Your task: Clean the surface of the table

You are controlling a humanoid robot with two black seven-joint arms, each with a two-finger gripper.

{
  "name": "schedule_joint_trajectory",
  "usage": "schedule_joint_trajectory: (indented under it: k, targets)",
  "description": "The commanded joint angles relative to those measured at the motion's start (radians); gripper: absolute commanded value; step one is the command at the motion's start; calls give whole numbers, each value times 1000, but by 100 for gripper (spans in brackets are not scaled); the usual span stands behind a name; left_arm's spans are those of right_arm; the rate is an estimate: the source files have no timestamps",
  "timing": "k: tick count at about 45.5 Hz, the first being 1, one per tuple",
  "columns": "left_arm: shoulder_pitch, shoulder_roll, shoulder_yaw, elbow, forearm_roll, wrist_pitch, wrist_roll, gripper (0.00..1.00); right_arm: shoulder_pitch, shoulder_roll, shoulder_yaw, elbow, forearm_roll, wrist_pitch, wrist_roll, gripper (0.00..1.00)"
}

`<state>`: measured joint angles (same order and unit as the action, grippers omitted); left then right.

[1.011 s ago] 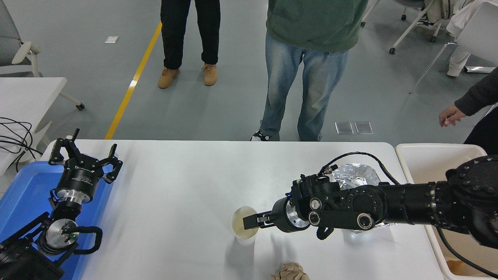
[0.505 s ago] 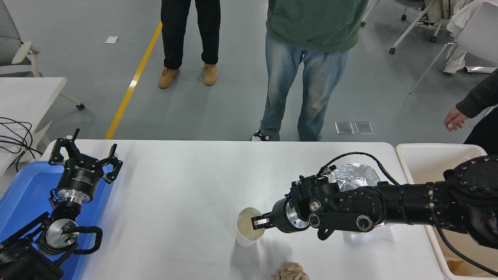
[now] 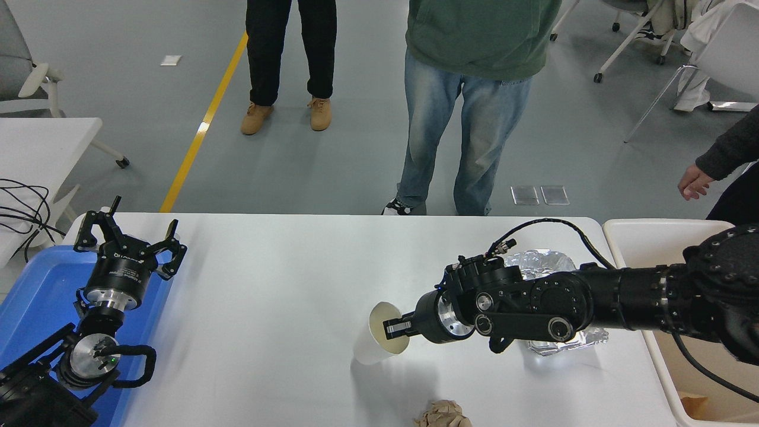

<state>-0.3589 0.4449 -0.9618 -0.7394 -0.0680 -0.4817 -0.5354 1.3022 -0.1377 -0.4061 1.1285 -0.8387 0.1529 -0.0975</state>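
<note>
White table surface (image 3: 267, 308), smooth, littered.

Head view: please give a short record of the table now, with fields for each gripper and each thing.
left gripper: open, parked at lower left over blue tray
right gripper: shut on cup rim
cup: white paper, tilted
foil: crumpled, behind right arm
paper ball: brown, near edge of table
bin: white, right of table

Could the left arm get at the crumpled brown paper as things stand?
Probably not easily: the left gripper is parked over the blue tray, far across the table surface from the crumpled brown paper. Nothing blocks the way.
</note>
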Motion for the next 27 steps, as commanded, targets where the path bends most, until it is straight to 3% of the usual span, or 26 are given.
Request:
schedule_joint_trajectory:
  k: [1, 27]
  targets:
    - [0, 0, 0, 0, 1, 0, 0, 99, 72, -69, 0, 30, -3, 42, 4, 0]
    - [0, 0, 0, 0, -1, 0, 0, 99, 232, -315, 7, 244, -5, 128, 4, 0]
